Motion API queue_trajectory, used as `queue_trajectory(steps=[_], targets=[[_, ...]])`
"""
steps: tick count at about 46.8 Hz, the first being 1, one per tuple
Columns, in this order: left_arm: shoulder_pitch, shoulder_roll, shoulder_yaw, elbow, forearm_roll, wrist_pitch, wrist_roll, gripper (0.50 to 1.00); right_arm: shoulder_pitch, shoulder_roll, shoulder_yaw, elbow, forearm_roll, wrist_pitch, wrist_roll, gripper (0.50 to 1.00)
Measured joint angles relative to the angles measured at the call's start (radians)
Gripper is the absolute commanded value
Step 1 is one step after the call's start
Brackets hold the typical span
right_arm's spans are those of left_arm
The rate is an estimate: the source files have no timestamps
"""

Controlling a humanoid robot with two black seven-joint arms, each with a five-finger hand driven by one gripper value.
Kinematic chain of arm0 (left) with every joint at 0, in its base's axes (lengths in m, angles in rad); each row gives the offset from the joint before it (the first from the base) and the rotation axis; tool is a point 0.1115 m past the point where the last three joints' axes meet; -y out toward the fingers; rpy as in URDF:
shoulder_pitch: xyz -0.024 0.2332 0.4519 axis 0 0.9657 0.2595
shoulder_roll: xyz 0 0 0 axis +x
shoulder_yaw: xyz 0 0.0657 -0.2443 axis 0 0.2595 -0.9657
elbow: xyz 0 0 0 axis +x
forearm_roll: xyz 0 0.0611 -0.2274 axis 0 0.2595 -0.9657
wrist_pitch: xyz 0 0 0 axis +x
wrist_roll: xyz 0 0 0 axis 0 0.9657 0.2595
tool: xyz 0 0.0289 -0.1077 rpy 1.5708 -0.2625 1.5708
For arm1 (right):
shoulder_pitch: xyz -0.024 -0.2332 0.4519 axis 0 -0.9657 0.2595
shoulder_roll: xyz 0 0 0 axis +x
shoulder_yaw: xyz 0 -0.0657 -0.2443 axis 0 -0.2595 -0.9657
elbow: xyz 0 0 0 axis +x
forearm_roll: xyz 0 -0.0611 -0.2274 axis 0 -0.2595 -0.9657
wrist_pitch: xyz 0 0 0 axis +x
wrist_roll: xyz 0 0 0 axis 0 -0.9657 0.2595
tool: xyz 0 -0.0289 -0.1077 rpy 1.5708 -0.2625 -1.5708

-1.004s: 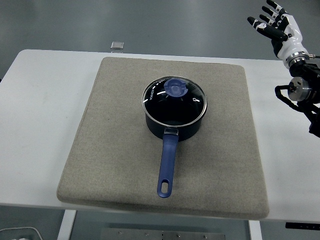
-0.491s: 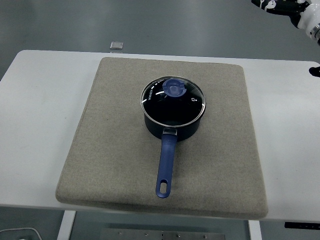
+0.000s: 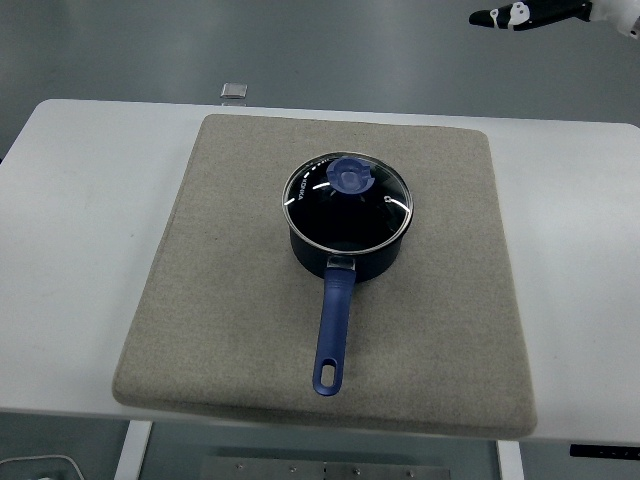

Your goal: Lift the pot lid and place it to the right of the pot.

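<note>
Nothing done yet: glass lid (image 3: 348, 195) with blue knob (image 3: 351, 177) sits on the blue saucepan (image 3: 348, 245) mid grey mat (image 3: 240, 300) on the bench (image 3: 80, 200), right hand (image 3: 530, 14) barely showing past far right corner, fingers' state unclear, lift and placing remain.

Lidded pot (image 3: 348, 228) on mat (image 3: 220, 300)

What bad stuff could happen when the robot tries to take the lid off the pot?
The lid offers only a small blue knob to grab, so the fingers might slip and drop the glass lid. The pot sits loose on the soft mat, so a crooked pull could drag it along. The right hand is far off at the top corner, so it must aim carefully.
</note>
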Motion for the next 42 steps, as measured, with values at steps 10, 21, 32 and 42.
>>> queue_trajectory(steps=[10, 21, 32, 42], targets=[[0.0, 0.0, 0.0, 0.0, 0.0, 0.0, 0.0, 1.0, 0.011, -0.022, 0.008, 0.163, -0.131, -0.02, 0.0, 0.901], [0.0, 0.0, -0.001, 0.0, 0.0, 0.0, 0.0, 1.0, 0.02, -0.013, 0.012, 0.263, -0.256, -0.08, 0.0, 0.901], [-0.001, 0.0, 0.0, 0.0, 0.0, 0.0, 0.0, 1.0, 0.007, -0.005, 0.002, 0.311, -0.318, -0.139, 0.0, 0.901], [0.0, 0.0, 0.0, 0.0, 0.0, 0.0, 0.0, 1.0, -0.024, 0.002, 0.001, 0.337, -0.38, -0.184, 0.0, 0.901]])
